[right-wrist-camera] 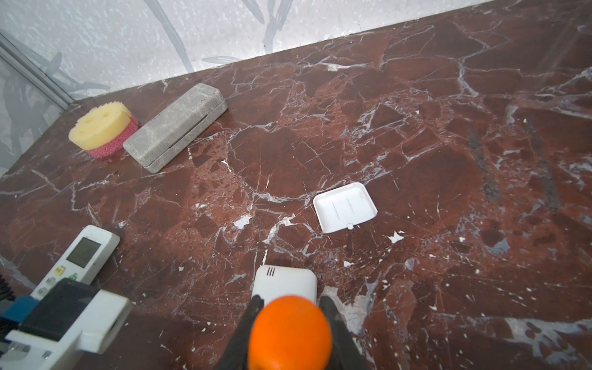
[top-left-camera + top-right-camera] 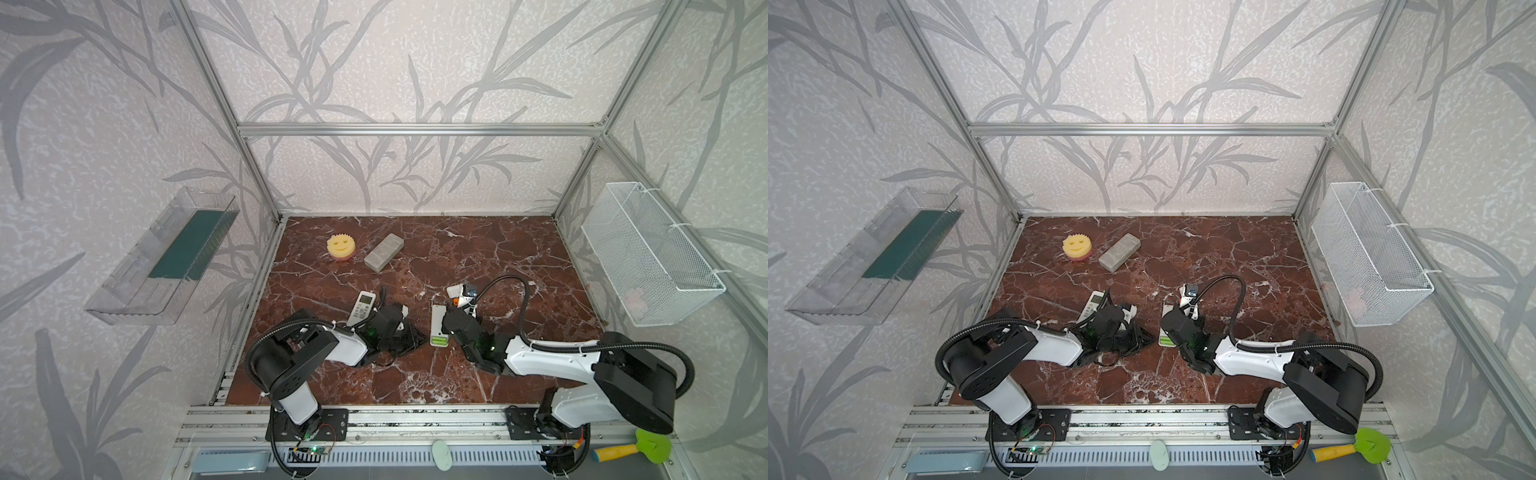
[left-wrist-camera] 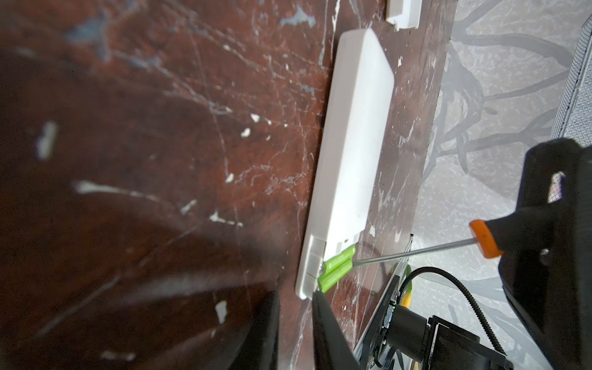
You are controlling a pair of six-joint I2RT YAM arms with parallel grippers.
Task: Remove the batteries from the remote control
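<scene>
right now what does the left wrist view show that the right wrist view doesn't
Only the left wrist view: two green batteries in the open bay of the white remote, the screwdriver tip at their end, and the left gripper, jaws slightly apart, near that end. Only the right wrist view: the smiley sponge, the grey case and the second remote with its display. Both: the white remote, the loose battery cover, the marble table, and the screwdriver held in the right gripper.
</scene>
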